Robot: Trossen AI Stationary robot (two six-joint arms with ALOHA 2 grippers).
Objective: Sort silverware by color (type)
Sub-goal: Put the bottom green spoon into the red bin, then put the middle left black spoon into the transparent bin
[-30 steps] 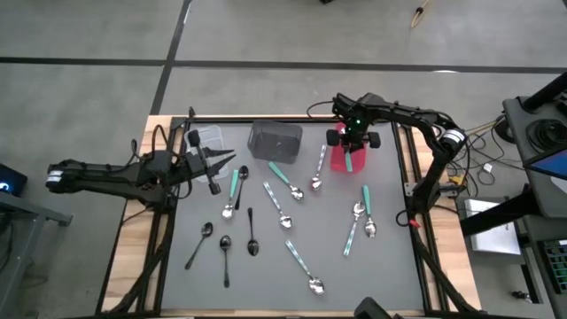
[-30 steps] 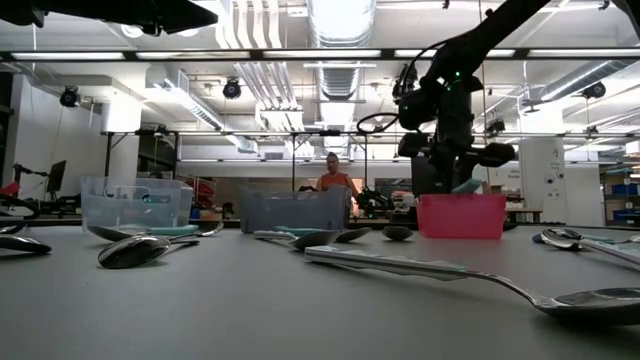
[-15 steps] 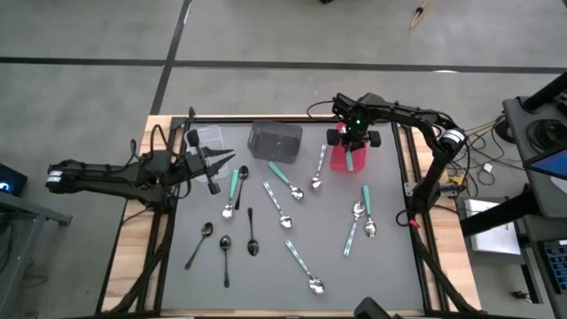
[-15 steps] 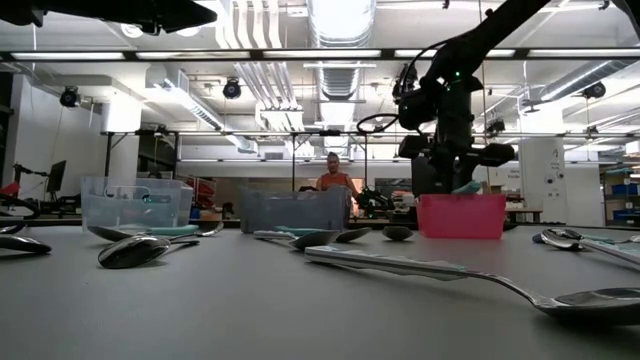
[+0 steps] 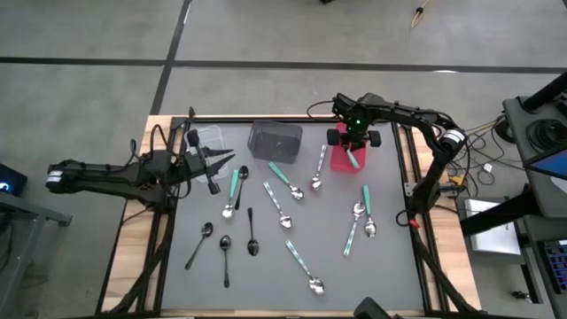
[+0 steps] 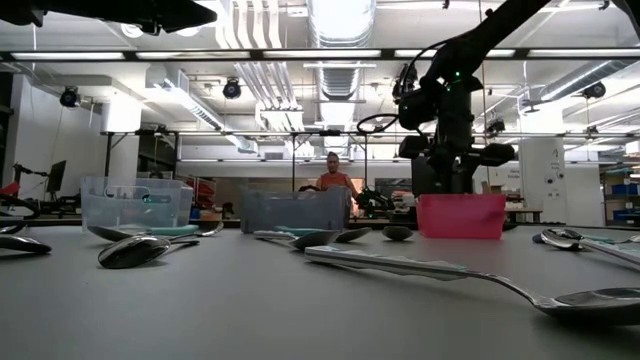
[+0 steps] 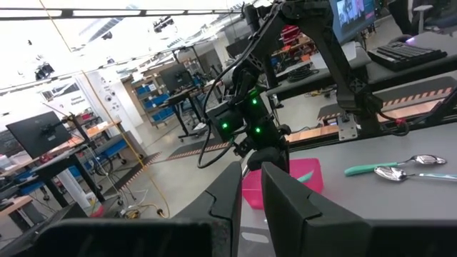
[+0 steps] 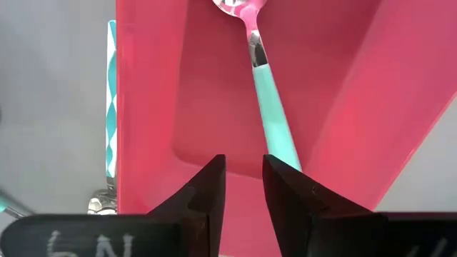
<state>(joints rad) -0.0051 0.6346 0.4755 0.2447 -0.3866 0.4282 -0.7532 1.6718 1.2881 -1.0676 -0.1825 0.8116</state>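
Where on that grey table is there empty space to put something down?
Bare mat lies at the near right corner, below the teal spoons, and at the near left, below the black spoons. The middle, below the grey bin and red bin, is crowded with spoons.

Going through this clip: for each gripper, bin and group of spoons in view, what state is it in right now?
Right gripper: above the red bin, jaws parted, holding nothing.
Teal-handled spoon: lying released in the red bin.
Red bin: upright, one spoon inside.
Dark grey bin: upright, contents unclear.
Clear bin: upright, contents unclear.
Left gripper: waiting beside the clear bin, shut, empty.
Black spoons: flat on the table, unsorted.
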